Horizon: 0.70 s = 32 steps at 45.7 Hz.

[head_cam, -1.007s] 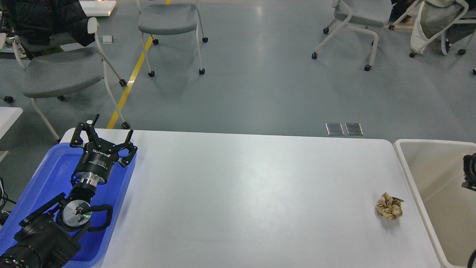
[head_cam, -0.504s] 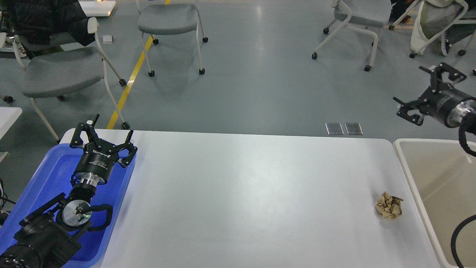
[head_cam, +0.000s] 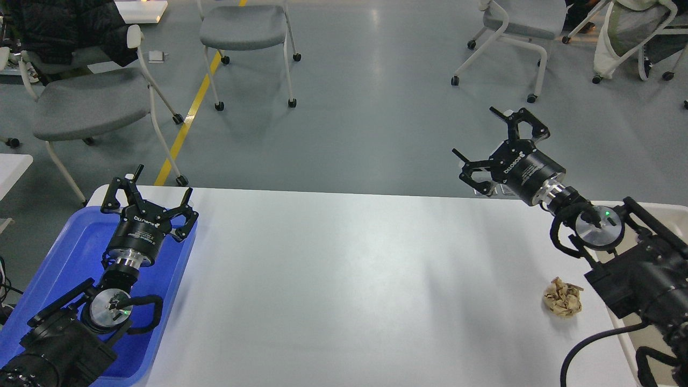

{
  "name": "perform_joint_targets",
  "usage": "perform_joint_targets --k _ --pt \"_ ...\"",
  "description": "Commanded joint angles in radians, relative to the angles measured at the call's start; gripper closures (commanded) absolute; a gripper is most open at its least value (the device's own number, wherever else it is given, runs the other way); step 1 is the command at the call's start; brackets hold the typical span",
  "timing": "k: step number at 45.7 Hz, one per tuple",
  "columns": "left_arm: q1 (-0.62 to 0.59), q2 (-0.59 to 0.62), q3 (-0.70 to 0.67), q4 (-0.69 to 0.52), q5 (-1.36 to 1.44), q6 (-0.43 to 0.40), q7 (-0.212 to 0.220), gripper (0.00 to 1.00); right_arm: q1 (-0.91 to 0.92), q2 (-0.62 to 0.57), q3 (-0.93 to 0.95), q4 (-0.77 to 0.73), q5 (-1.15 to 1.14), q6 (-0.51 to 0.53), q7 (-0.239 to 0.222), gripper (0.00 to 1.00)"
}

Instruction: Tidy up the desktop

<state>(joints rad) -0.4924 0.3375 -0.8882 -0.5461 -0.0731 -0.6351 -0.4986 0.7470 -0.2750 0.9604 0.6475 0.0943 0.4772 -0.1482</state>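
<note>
**Tabletop: one paper wad near the right edge, both hands empty**

Tabletop (head_cam: 344,279) fills the lower middle of your head view: white, smooth, rounded far corners. A blue tray (head_cam: 64,252) sits at its left end, and a beige bin (head_cam: 580,205) stands at its right end, mostly hidden by the right arm.

You have one loose item on the surface: a crumpled brown paper wad (head_cam: 562,298), near the right edge, just beside the bin wall.

Left hand (head_cam: 149,194): fingers spread, holding nothing. It hovers over the far end of the tray, fingertips pointing away from you toward the floor beyond the tabletop.

Right hand (head_cam: 500,144): fingers spread, holding nothing. It sits high, past the far edge of the tabletop, with grey floor behind it. It is well apart from the wad; the arm's wrist and forearm pass just to the right of the wad, over the bin.

Grey chairs (head_cam: 242,27) stand on the floor beyond.
</note>
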Motion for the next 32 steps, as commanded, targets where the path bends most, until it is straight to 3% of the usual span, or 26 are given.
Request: perform_joint_targets --k 1,32 --pt "0.0 0.0 0.0 0.0 -0.001 0.0 0.0 0.0 -0.087 0.082 0.009 0.001 -0.001 0.024 0.022 0.0" --pt "0.0 0.0 0.0 0.002 0.001 0.0 0.0 0.0 -0.172 0.103 0.001 0.001 -0.001 0.027 0.022 0.0"
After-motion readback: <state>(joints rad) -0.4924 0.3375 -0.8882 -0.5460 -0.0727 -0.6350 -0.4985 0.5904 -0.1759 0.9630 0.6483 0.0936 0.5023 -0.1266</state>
